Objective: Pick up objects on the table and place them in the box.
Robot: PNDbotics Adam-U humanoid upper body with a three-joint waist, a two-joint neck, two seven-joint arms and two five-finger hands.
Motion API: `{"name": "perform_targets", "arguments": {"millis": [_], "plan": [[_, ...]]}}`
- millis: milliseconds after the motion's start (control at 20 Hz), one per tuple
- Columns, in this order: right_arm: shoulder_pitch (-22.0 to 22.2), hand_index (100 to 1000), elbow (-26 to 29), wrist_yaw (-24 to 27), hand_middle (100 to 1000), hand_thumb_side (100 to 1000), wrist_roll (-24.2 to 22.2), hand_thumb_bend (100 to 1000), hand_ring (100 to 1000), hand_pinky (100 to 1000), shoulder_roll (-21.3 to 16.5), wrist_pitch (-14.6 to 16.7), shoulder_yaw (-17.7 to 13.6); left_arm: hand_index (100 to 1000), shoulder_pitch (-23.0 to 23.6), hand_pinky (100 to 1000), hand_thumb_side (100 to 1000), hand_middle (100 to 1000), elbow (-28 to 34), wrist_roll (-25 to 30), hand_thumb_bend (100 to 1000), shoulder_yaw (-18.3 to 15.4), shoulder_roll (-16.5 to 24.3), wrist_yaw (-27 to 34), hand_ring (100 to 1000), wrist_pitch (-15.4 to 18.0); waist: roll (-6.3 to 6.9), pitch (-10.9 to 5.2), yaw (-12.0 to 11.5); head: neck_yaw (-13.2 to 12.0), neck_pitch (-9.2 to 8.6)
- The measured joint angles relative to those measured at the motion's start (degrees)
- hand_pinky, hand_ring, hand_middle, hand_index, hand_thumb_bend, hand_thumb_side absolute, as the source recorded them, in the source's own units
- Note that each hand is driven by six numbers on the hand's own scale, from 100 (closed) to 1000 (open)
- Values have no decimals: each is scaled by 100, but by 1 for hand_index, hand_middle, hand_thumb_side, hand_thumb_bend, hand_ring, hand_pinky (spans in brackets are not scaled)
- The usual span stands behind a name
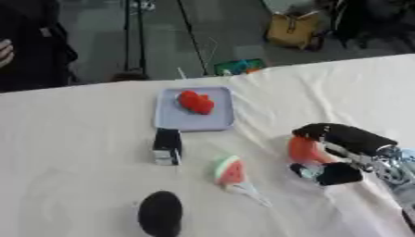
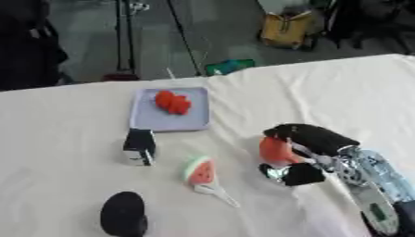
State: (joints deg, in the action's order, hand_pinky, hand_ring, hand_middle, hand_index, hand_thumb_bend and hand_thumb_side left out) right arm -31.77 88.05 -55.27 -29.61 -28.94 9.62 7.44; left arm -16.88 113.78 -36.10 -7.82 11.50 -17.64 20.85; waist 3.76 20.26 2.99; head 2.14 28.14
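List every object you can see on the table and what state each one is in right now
Tray: flat on the cloth, holding a red object.
Black and white box: standing upright, untouched.
Watermelon slice toy: lying on the cloth, free.
Black oval object: resting near the front edge.
Orange-red object: between the open fingers of the right robot hand.

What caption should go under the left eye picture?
Right hand open round a red thing, near the watermelon slice; another red thing lies on the tray.

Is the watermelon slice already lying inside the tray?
No. The watermelon slice lies on the white cloth, nearer than the tray, which holds only a red thing.
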Motion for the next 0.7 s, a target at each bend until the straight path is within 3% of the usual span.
{"name": "perform_targets", "arguments": {"millis": [150,200,700], "plan": [[-8,1000,-58,6,882,789,-37,359,957,956,16,-12,-1,665,0,669,873,737,0,11,100,20,-1,4,643,-6,1,0,-14,10,-7],[-14,1000,-70,6,823,786,-50,357,941,946,30,-12,-2,665,0,669,873,738,0,14,100,20,-1,5,644,-7,1,0,-14,12,-8],[-46,1000,-282,-334,858,737,366,358,819,893,56,-179,-40,665,3,669,870,738,0,39,100,24,-5,7,646,-30,16,1,-8,59,-56]]}}
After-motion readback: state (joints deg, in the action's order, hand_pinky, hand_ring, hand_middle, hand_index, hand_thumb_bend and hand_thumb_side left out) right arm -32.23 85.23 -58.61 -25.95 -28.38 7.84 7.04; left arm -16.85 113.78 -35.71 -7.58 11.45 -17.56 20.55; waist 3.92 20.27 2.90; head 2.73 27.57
